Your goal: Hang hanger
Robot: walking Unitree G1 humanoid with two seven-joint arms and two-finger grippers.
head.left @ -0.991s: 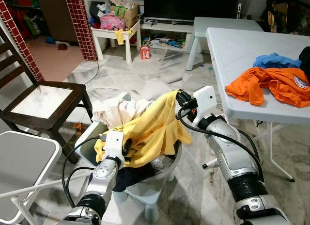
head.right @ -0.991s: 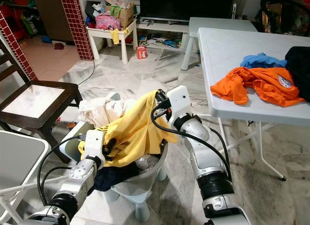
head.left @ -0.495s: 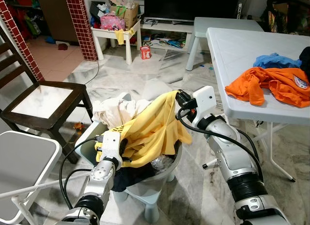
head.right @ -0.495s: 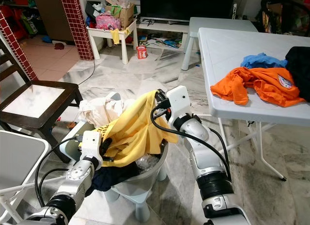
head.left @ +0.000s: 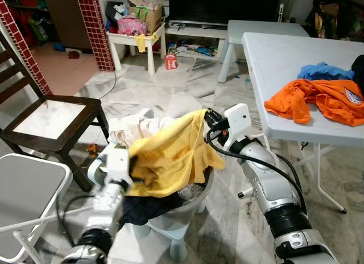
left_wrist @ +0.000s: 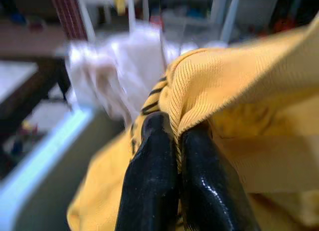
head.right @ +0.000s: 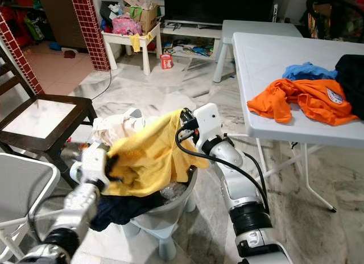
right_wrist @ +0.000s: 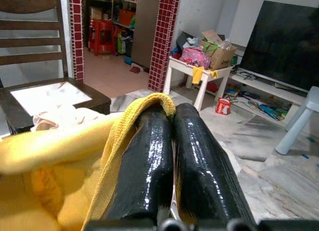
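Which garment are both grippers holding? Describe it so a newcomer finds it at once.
Start at the grey laundry basket on the small light-blue stool left of the white table. Stretched above it between the left gripper and right gripper is the yellow shirt, bright beside the white cloth and dark clothes.

My left gripper (left_wrist: 174, 136) low in lower left of head view, fingers pressed together, pinching yellow shirt (head.left: 170, 159) hem. My right gripper (right_wrist: 172, 114) at frame centre, arm bent up from lower right, fingers clamped together on same shirt's upper edge.
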